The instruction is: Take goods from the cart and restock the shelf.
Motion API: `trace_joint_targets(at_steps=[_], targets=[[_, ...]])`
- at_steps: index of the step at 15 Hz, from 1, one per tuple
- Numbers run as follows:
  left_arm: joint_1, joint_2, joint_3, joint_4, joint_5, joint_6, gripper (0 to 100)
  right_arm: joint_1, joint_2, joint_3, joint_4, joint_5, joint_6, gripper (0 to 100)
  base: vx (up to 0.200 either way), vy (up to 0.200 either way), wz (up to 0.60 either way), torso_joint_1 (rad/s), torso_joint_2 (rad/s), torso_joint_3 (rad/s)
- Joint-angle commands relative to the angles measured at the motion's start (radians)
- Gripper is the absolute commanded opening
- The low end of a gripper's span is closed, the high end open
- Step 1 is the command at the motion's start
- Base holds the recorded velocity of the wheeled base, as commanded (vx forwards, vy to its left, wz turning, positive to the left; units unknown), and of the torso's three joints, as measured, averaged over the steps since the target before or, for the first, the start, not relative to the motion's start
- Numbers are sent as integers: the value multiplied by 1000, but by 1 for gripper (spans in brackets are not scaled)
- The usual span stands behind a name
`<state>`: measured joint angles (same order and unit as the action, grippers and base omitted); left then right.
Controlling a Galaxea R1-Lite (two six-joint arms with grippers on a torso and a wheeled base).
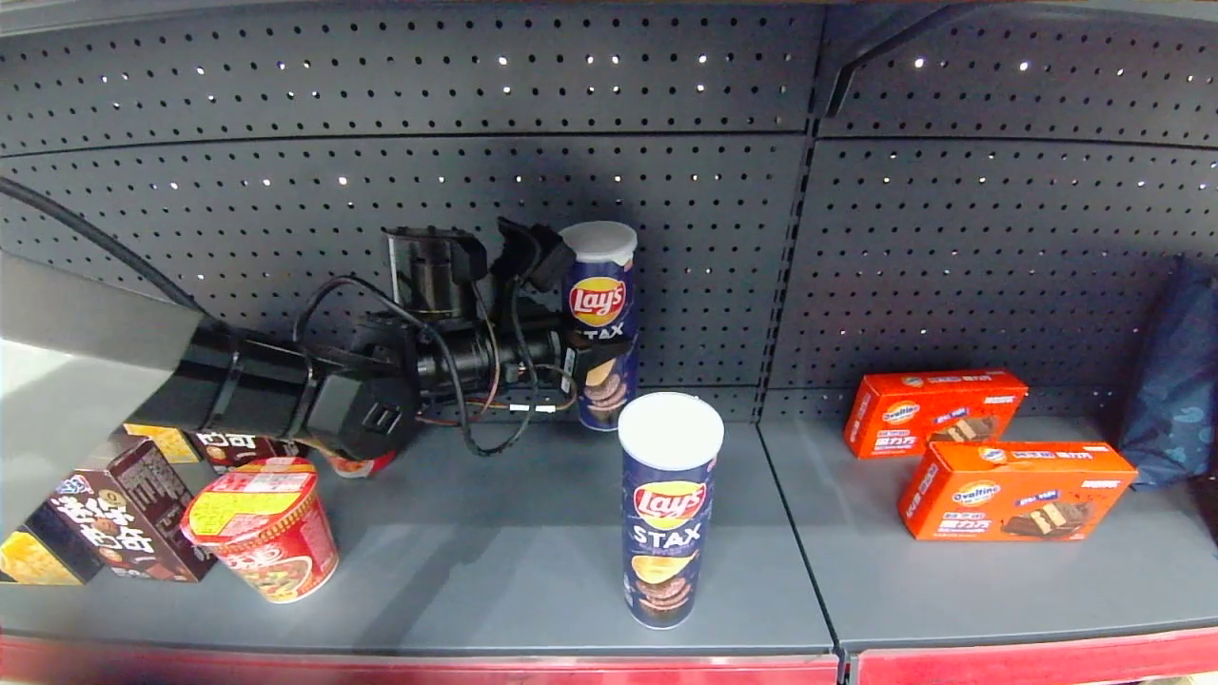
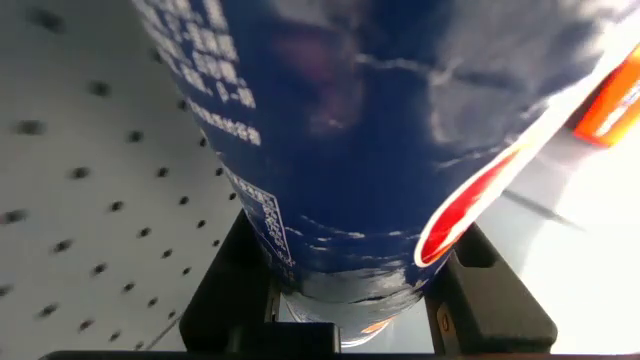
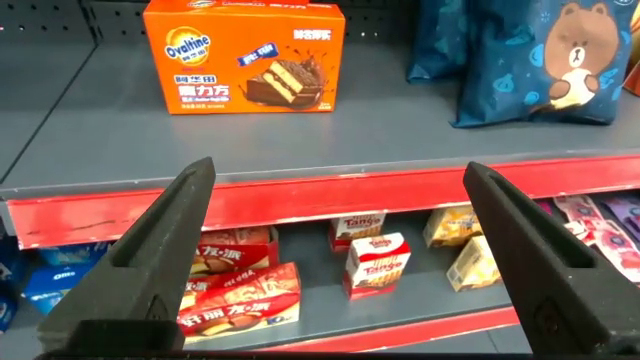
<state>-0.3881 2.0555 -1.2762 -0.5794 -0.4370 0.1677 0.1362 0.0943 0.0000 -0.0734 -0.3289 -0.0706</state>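
We see the left gripper [image 1: 582,369] reaching in from the left over the shelf [image 1: 495,561], its fingers [image 2: 232,292] clenched on either side of the dark blue chip can [image 1: 599,297]. The grip is on the lower half of that can. The can stands upright at the back of the shelf, just in front of the grey pegboard [image 1: 285,190]; we cannot tell whether its base rests on the shelf or hangs just above it. In front of it, nearer the red shelf edge [image 1: 419,666], a second can [image 1: 666,518] of the same kind stands upright with its white lid on, apart from the gripper. To the left of that can sit a red cup of noodles [image 1: 268,533] and, beside it at the shelf's end, some brown snack boxes [image 1: 128,514], partly under the arm. On the right bay of the shelf lie two orange cake boxes [image 1: 1013,490], one behind the other, and a dark blue bag [image 1: 1175,381] leans at the far right. The right gripper [image 3: 340,265] is away from the cans. Its fingers [image 3: 150,260] are spread wide with nothing between them, held in front of the shelf's red edge. Beyond them we see an orange box and blue bags on the upper level and small snack cartons [image 3: 375,265] on the level below.
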Motion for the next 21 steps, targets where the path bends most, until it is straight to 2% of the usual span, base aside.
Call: trace_joint_targets(at_steps=[1, 5, 21], targets=[[0, 51, -12, 1, -6, 4, 0, 0, 5, 0, 0, 1, 0, 100, 0, 0, 0, 0, 0, 0], [-2, 97, -38, -16, -77, 15, 0, 0, 5, 0, 0, 1, 0, 100, 0, 0, 0, 0, 0, 0], [-28, 216, -123, -17, -75, 16, 0, 0, 5, 0, 0, 13, 0, 100, 0, 0, 0, 0, 0, 0]])
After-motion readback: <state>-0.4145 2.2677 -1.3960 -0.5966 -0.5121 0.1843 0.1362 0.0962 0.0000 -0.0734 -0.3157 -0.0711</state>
